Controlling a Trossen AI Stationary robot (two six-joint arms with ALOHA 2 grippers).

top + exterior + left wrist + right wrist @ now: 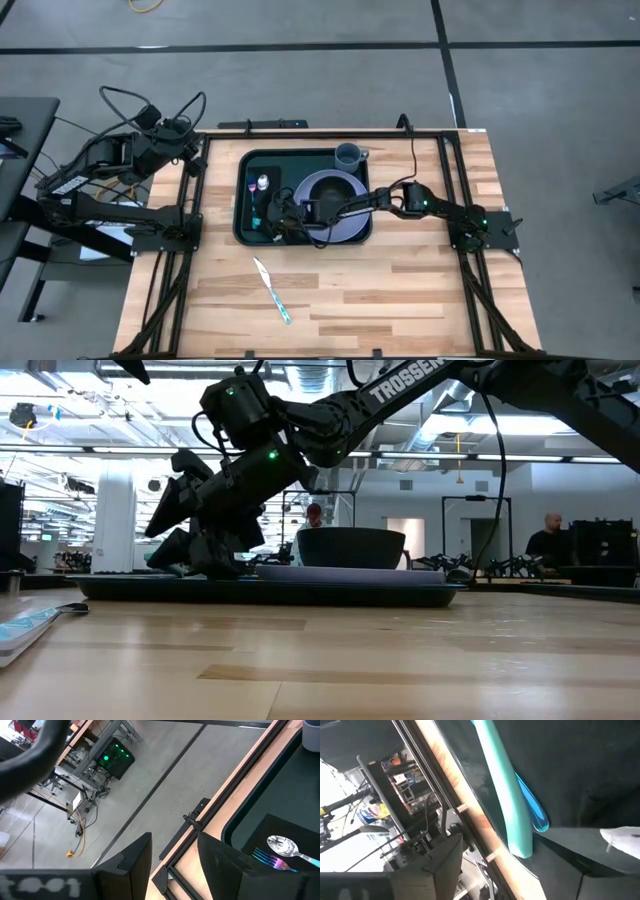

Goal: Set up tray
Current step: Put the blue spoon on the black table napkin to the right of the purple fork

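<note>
STEP: I judge cutlery placing on tray [243, 228] | right gripper [283, 216] spread, empty, over napkin [262, 200]; left gripper [196, 148] spread, parked | NEXT: knife [272, 290] on table needs fetching

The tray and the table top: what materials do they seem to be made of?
The tray looks like dark green moulded plastic with a smooth, slightly glossy finish: its corners are rounded and its raised rim is one piece with the base. The table top looks like light wood, probably butcher-block: joined strips with visible grain, and a soft sheen in the low view.
</note>
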